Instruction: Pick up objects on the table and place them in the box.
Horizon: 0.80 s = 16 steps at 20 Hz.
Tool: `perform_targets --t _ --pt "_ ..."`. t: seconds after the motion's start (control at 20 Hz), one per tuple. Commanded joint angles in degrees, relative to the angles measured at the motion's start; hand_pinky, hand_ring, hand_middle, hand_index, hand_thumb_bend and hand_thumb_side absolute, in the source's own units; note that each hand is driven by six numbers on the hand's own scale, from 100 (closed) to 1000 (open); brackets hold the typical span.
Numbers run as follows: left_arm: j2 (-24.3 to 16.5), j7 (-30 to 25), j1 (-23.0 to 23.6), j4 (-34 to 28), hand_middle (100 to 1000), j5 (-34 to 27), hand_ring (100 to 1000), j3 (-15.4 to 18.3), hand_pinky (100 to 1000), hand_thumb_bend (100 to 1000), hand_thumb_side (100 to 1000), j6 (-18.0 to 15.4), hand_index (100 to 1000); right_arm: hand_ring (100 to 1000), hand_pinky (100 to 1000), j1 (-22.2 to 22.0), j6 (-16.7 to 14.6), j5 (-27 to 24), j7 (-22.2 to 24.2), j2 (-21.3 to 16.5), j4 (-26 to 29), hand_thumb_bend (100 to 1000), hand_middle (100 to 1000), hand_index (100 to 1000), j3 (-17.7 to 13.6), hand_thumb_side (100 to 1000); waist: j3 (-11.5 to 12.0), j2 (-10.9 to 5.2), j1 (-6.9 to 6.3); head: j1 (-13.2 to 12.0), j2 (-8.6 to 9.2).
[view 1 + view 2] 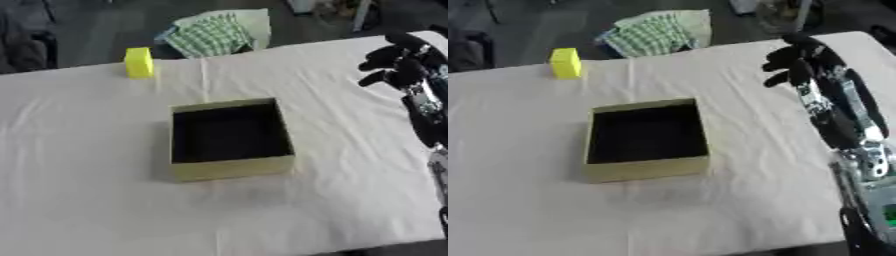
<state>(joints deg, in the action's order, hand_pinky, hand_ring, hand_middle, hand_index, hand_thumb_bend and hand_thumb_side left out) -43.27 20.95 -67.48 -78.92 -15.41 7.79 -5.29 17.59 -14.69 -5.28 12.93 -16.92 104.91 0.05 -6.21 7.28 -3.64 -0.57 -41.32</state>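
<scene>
Yellow block (pixel 138 62) stands upright, well apart from olive box (pixel 229 138).

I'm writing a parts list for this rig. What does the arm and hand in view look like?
Only the right arm shows. Its hand is black, with dark, rounded fingers. The forearm is black with silver metal sections along it. Near the lower edge the arm carries silver joint parts and a small green spot. I cannot make out any cables or lettering. The left arm is not in view.

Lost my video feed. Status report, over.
Right hand raised at far right, curled, holding nothing. Left hand unseen. Yellow block far left, untouched. Open olive cardboard box centre. Path clear.
</scene>
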Motion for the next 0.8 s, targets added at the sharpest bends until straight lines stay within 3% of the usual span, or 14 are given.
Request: perform_targets --t 0.05,0.45,0.6,0.8 --pt "-0.92 1.83 -4.57 13.87 719 1.63 670 -0.35 841 440 632 1.14 786 704 598 0.54 -0.01 -0.57 0.39 -1.23 0.35 100 679 895 0.16 654 -0.67 -1.02 -0.1 -0.68 -0.6" --pt "1.89 3.54 -8.97 49.61 729 6.62 649 -2.65 873 349 809 3.97 805 704 598 0.8 0.02 -0.75 0.64 -1.74 0.05 100 679 895 0.41 653 -3.31 -1.75 -1.14 -1.57 -1.55" --pt "2.55 0.41 -8.54 55.94 751 10.71 668 -4.54 881 336 844 5.4 826 704 598 0.95 0.1 -0.72 0.73 -1.65 -0.01 100 679 895 0.48 655 -4.05 -1.55 -1.47 -1.67 -1.51" --pt "3.52 -6.74 -7.43 58.96 767 19.47 689 -6.31 885 332 868 8.65 847 704 598 1.3 0.18 -0.7 0.93 -1.49 0.0 100 679 895 0.64 654 -4.56 -1.33 -1.75 -1.61 -1.54"
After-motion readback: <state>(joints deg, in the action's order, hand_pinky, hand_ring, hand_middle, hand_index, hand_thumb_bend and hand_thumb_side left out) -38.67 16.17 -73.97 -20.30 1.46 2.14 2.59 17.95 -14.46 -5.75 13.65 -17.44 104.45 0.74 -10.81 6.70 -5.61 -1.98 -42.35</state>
